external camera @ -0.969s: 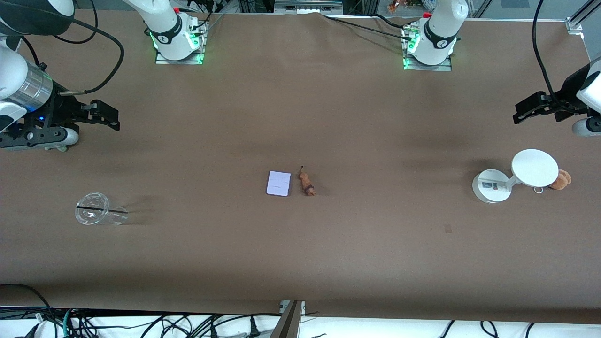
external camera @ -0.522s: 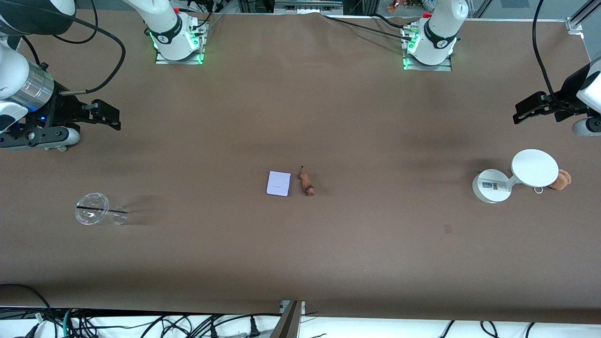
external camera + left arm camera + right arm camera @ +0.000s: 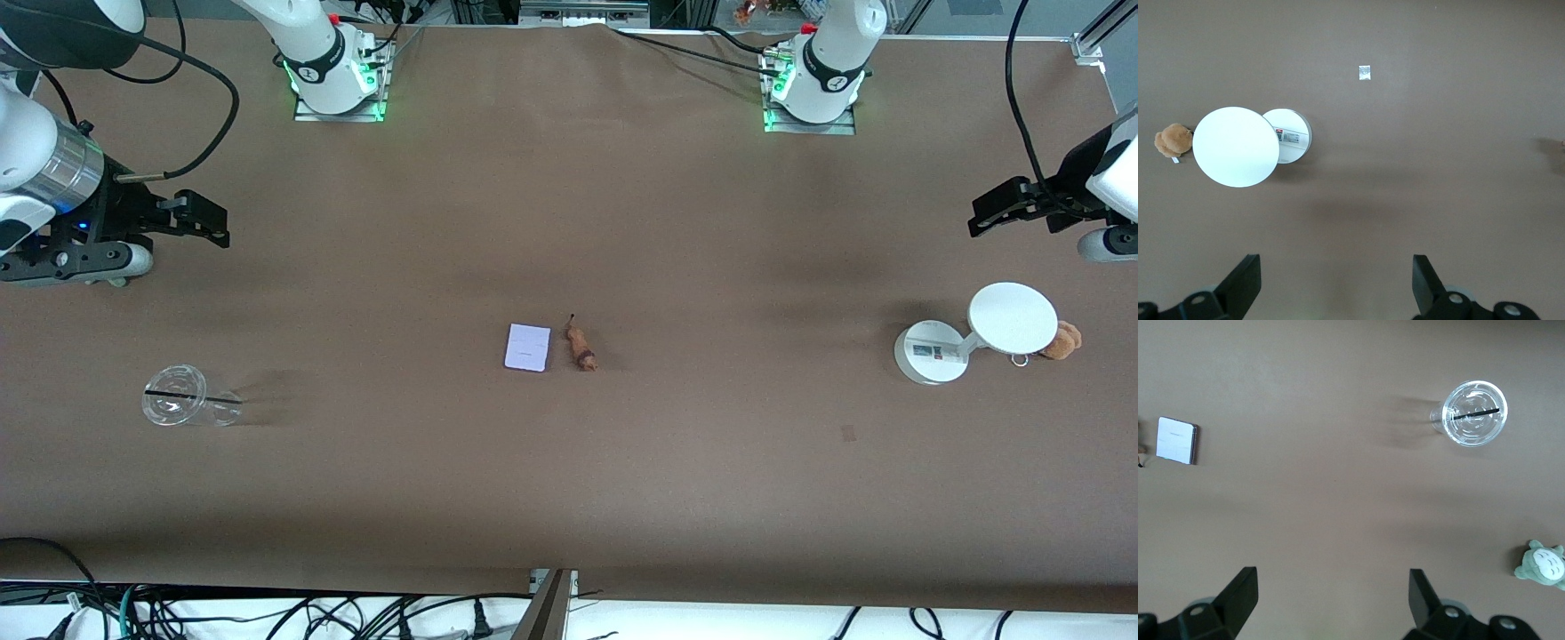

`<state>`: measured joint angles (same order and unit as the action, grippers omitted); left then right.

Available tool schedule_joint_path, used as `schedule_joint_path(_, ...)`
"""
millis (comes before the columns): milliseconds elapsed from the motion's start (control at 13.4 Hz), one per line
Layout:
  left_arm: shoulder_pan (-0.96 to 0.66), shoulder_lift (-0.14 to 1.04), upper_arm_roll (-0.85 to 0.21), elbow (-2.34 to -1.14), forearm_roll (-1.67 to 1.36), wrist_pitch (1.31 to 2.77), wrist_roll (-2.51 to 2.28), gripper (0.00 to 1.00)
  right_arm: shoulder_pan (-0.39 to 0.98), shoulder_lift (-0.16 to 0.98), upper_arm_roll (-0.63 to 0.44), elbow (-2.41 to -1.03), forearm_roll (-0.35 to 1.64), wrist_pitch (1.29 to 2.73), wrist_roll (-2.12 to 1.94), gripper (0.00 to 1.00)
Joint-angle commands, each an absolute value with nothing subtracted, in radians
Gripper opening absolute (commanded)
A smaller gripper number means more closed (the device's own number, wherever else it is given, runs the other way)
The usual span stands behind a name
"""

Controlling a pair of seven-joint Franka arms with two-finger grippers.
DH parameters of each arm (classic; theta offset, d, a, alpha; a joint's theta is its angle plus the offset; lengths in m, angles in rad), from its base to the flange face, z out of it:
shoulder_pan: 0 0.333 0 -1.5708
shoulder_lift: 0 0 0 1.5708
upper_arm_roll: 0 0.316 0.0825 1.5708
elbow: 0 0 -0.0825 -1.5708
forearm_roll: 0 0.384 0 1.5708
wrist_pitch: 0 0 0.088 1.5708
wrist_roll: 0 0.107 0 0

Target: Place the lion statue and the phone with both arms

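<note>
Phone (image 3: 527,347), a small flat rectangle with a pale lavender-white face and a dark edge, lies flat near the middle of the brown table (image 3: 622,498). Just beside it, toward the left arm's end and not touching, lies the lion statue (image 3: 581,347), a tiny elongated orange-brown figurine whose thin tail points away from the front camera.

The left tool (image 3: 1337,283) hangs in the air over bare table at the left arm's end, its fingers spread wide and holding nothing. Near it on the table stands a white stand with two round discs (image 3: 1012,317), and a rounder orange-brown plush (image 3: 1062,340) with a metal ring sits touching the stand.

The right tool (image 3: 1333,600) hangs over bare table at the right arm's end, its fingers likewise wide apart and empty. A clear plastic cup with a black straw (image 3: 182,400) lies nearer to the front camera at that end. A grey-green plush toy (image 3: 1543,564) shows only in the right wrist view.
</note>
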<state>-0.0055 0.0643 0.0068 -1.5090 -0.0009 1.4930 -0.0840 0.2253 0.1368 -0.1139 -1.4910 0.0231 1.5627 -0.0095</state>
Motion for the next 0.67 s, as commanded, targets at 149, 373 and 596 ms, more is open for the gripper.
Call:
schedule_joint_path(149,0.015,0.083,0.003,-1.466,-0.037,1.486,-0.072,1.0,0.229,0.17,-0.115,-1.483,0.008,1.577,-0.018,1.0)
schedule_joint_path(373,0.015,0.106,0.002,-1.466,-0.055,1.508,-0.074,1.0,0.226,0.213,-0.117,-1.482,0.002,1.578,-0.018,1.0)
schedule_joint_path(596,0.005,0.162,-0.006,-1.466,-0.119,1.571,-0.109,1.0,0.23,0.253,-0.117,-1.483,-0.002,1.609,-0.006,1.0)
